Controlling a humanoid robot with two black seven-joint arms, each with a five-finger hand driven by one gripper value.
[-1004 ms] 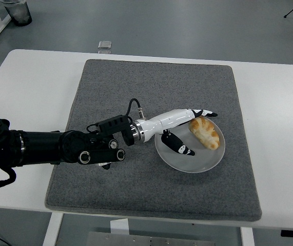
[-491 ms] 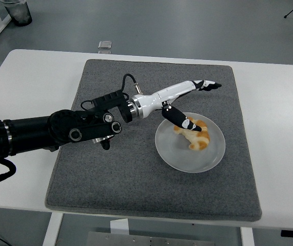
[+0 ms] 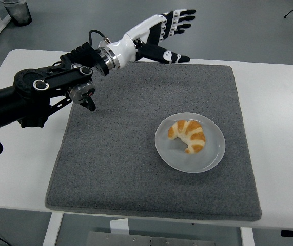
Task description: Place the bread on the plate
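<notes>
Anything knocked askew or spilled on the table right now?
Nothing stands out. The croissant lies whole inside the plate, which sits flat on the grey mat. The left hand is open, holding nothing, above the mat's far edge.

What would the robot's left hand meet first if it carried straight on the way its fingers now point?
Probably nothing: the left hand, open, points up-right past the table's far edge, over bare floor. The croissant and plate lie well aside. Depth is uncertain.
</notes>
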